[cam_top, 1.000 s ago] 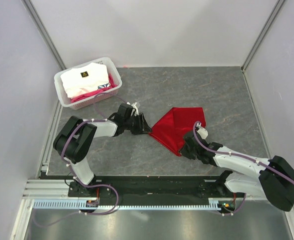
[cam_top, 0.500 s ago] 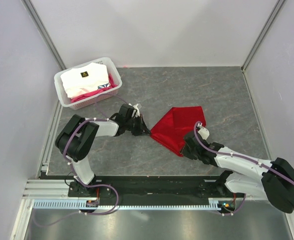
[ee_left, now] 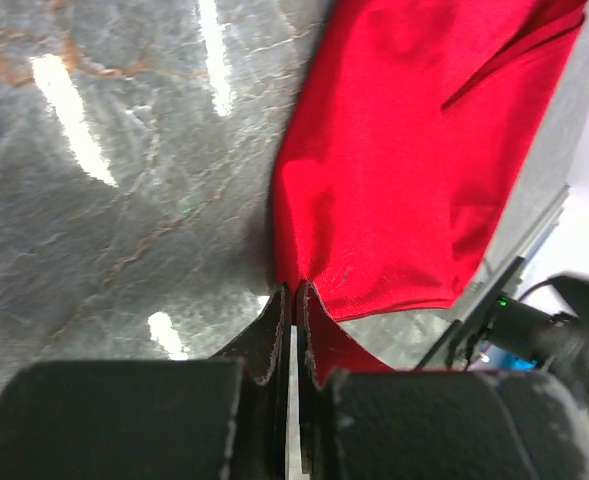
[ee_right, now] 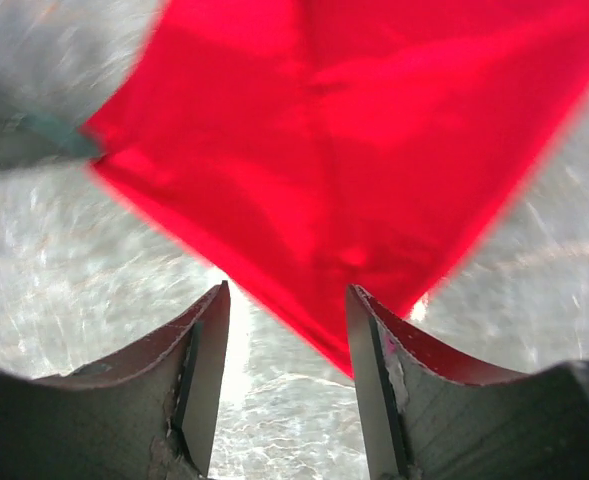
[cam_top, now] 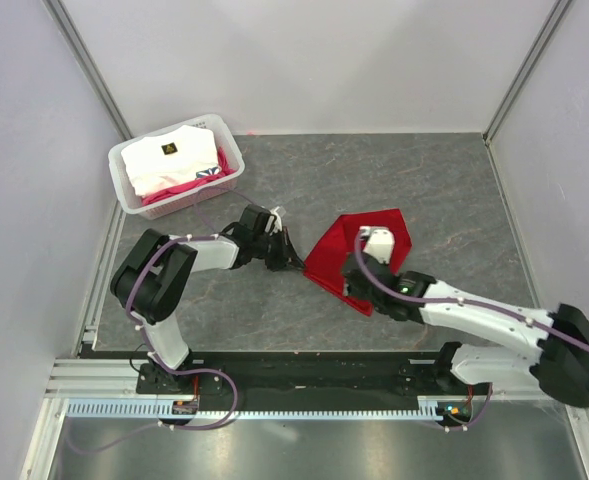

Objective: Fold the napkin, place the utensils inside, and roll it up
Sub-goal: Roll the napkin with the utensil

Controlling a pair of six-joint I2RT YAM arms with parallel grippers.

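Note:
The red napkin (cam_top: pixel 330 254) lies folded on the grey table, corners pointing left and toward me. My left gripper (cam_top: pixel 296 264) is shut on its left corner, and the left wrist view shows the cloth (ee_left: pixel 394 160) pinched between the closed fingertips (ee_left: pixel 294 293). My right gripper (cam_top: pixel 356 288) hovers over the napkin's near part, open. In the right wrist view the near corner (ee_right: pixel 359 350) lies free just beyond the spread gripper (ee_right: pixel 287 292). The utensils are out of view.
A white basket (cam_top: pixel 124 186) with white and pink fabric stands at the back left of the table. Walls close the table at the back and on both sides. My right arm (cam_top: pixel 474 315) stretches across the near right.
My left gripper has closed on the napkin's left corner. My right gripper has opened, let go of the near corner and moved up and left over the cloth.

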